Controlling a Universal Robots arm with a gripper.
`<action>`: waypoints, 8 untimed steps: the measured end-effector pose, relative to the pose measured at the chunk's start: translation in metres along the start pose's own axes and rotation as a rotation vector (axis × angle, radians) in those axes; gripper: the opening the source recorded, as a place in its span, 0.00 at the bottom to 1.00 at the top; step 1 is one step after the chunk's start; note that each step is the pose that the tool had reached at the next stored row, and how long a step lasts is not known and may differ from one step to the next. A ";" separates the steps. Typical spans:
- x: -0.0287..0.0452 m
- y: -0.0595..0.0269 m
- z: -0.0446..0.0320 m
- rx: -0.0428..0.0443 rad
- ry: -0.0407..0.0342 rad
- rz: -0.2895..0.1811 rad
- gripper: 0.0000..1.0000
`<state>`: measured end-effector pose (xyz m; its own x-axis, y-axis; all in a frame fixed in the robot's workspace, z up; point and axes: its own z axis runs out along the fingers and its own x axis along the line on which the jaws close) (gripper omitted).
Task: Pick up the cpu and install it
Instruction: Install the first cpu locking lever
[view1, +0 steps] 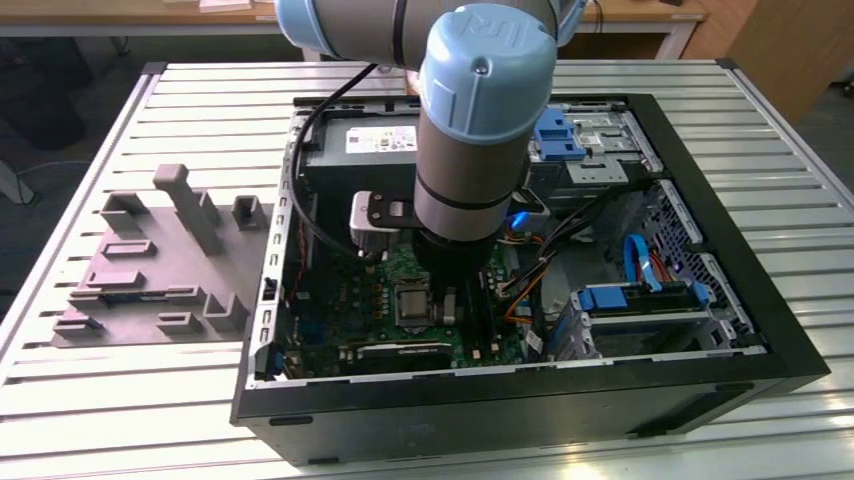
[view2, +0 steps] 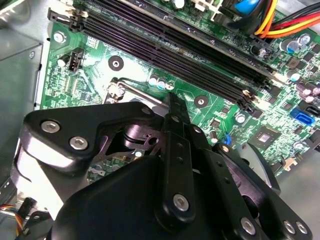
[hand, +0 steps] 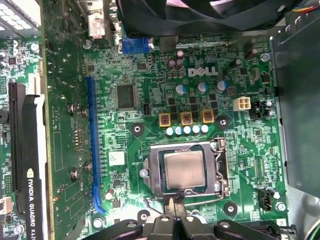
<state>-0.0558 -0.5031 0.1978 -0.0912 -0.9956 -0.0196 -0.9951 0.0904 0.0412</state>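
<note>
The cpu (hand: 184, 170), a small pale metal square, lies flat inside the silver socket frame (hand: 220, 165) on the green motherboard (hand: 150, 75) in the first wrist view. My gripper (hand: 175, 206) hangs just beside the socket's edge, its thin black fingertips pressed together and holding nothing. In the second wrist view the gripper (view2: 171, 100) points down at the board beside the socket's corner, and the gripper body hides the socket. In the exterior view the arm (view1: 467, 150) reaches down into the open computer case (view1: 747, 330) over the socket (view1: 411, 300).
A graphics card (hand: 27, 165) stands along one side of the board and a black fan (hand: 200, 15) overhangs another. Memory slots (view2: 175, 50) and coloured cables (view2: 270, 20) lie close by. A grey fixture (view1: 160, 260) sits on the table at the exterior view's left.
</note>
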 end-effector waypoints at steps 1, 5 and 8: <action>0.0003 -0.0001 0.0005 0.0000 0.0000 -0.003 0.11; 0.0005 -0.0001 0.0018 -0.0004 0.0009 -0.018 0.11; 0.0008 -0.0002 0.0024 -0.0007 0.0014 -0.039 0.11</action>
<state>-0.0558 -0.5039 0.1954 -0.0525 -0.9984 -0.0199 -0.9978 0.0517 0.0411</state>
